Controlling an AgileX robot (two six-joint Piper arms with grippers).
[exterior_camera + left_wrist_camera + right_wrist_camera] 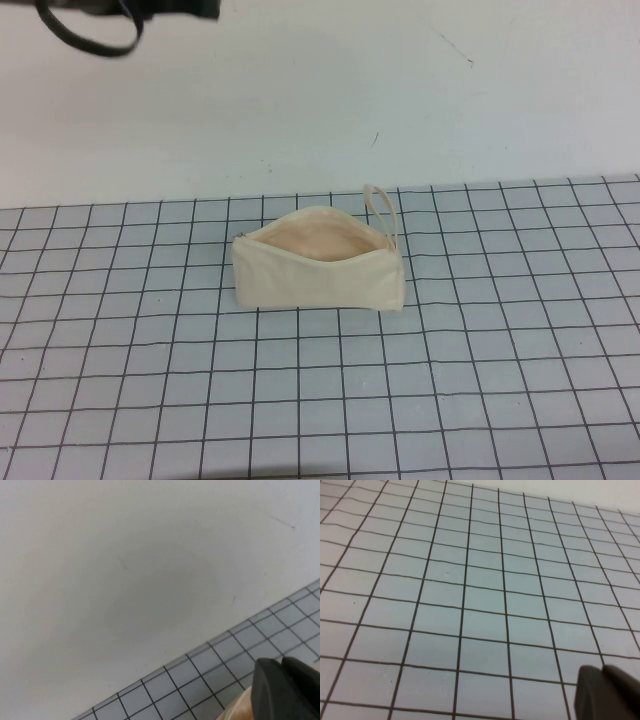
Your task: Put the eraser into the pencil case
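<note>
The pencil case [318, 262] is a cream-white zip pouch standing on the grid mat in the high view. Its mouth gapes open and shows the peach lining, and its loop strap [382, 208] stands up at the right end. No eraser shows in any view. Part of a gripper shows at the top left of the high view. In the left wrist view my left gripper [282, 667] is shut and empty, and a peach-tan cloth edge [239, 707] lies beside it, at the bottom edge of the view. In the right wrist view my right gripper [602, 669] is shut and empty above bare grid mat.
The blue-grey grid mat [480, 380] covers the table up to a white wall [300, 90]. A black cable loop [95, 40] hangs at the top left of the high view.
</note>
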